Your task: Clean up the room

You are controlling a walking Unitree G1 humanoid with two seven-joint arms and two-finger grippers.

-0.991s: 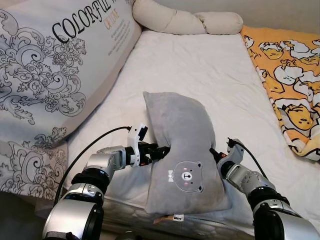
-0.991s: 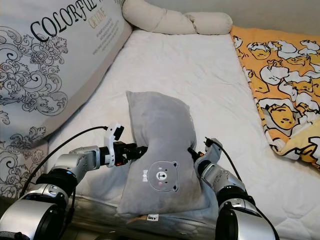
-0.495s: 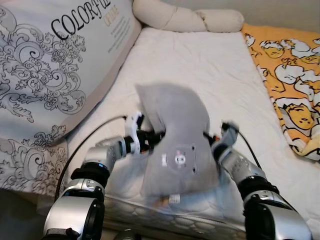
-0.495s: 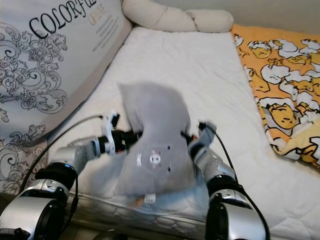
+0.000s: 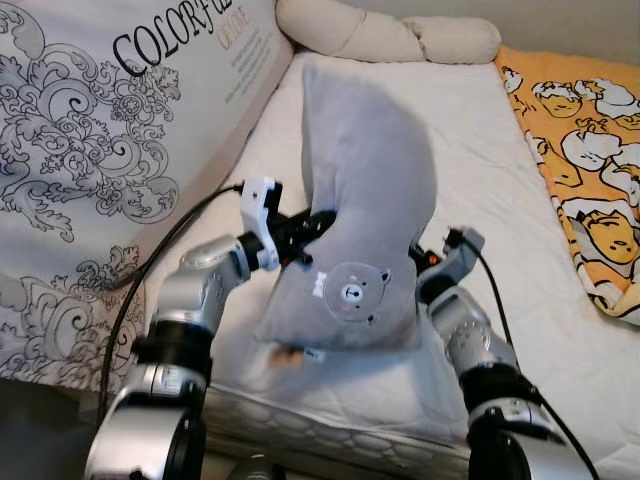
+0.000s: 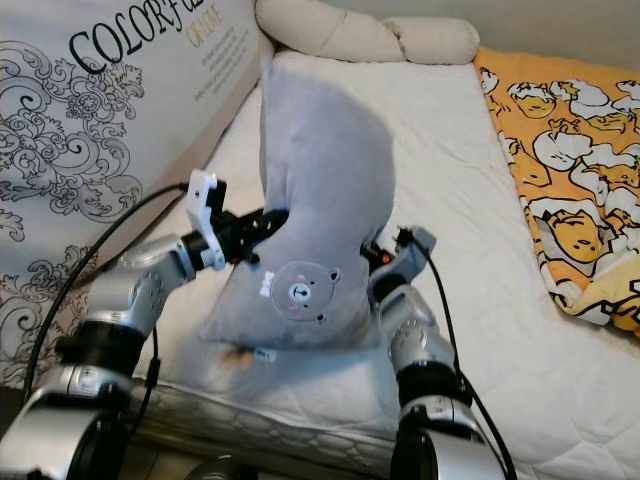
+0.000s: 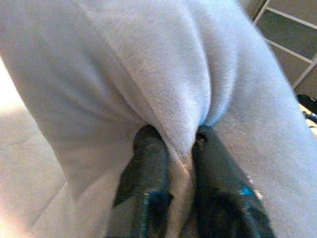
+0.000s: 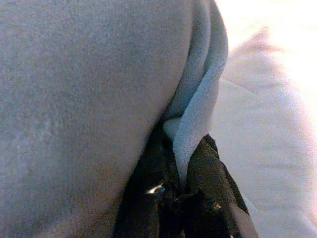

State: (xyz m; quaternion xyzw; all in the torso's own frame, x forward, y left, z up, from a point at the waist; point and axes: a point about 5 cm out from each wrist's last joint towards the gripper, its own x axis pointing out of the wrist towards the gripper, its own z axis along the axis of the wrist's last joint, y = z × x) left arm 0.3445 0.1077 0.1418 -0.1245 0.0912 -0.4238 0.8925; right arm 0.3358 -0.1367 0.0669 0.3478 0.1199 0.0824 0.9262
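Carrying is the step in hand: the grey bear-face pillow [image 5: 365, 200] hangs upright above the near edge of the white mattress [image 5: 470, 130], pinched at mid-height on both sides, with the left gripper [image 7: 179, 148] clamped on a fold of its fabric and the right gripper [image 8: 182, 163] likewise shut on its opposite seam. Next, I judge, the pillow should be carried toward the head of the bed, near the cream bolster [image 5: 385, 35] and the large printed cushion [image 5: 120, 130], and both holds released together so it lands flat. No container is in sight.
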